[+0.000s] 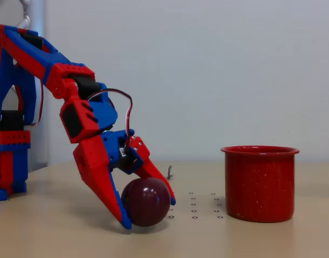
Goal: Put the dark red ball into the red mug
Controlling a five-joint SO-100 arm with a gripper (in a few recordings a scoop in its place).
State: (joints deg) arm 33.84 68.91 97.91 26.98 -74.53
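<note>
The dark red ball (147, 201) rests on the beige table, glossy and maroon. My red and blue gripper (148, 214) reaches down from the left, with one finger at the ball's left side and the other over its right side. The jaws enclose the ball, which still touches the table. The red mug (259, 184) stands upright to the right, speckled with white, roughly a hand's width from the ball.
The arm's blue base (8, 161) stands at the left edge. A small metal bracket (169, 172) sticks up behind the ball. Rows of small holes (205, 207) dot the table (57, 236) between ball and mug. A pale wall closes the back.
</note>
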